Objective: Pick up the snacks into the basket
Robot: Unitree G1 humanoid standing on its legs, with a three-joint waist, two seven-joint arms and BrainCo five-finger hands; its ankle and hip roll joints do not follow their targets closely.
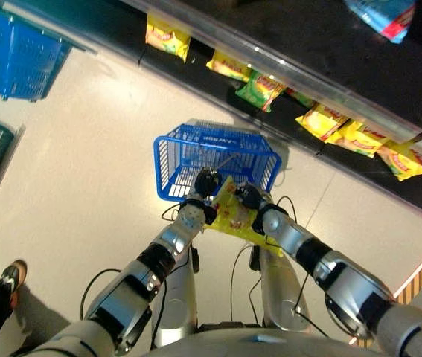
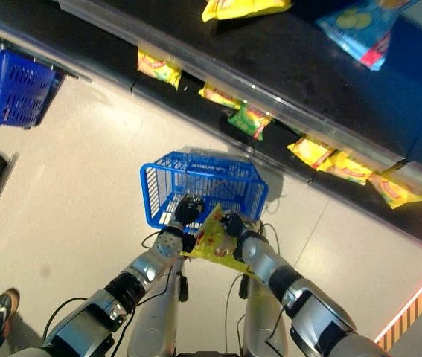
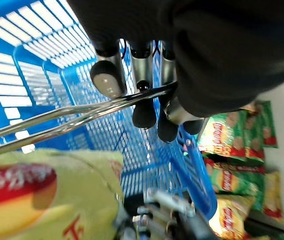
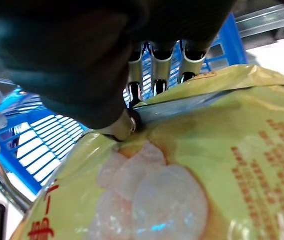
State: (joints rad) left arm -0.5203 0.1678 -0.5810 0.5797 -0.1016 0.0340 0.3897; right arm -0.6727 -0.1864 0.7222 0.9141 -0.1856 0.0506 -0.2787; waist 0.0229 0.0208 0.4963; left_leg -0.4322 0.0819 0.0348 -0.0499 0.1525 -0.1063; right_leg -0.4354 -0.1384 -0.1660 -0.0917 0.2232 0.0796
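Two blue baskets (image 1: 214,160), one held above the floor, its inside looks bare. Left wrist view: left hand (image 3: 147,75) fingers curled round the basket handle (image 3: 71,112). Right wrist view: right hand (image 4: 131,60) pinches yellow snack bag (image 4: 192,170) at the basket's near rim.

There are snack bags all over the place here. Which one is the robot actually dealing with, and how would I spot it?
Find the blue basket held above the pale floor, in front of the dark shelf lined with bags. At the basket's near edge, a yellow snack bag is pinched by the right hand, while the left hand grips the basket's metal handle. It is the one bag off the shelf, held in a hand.
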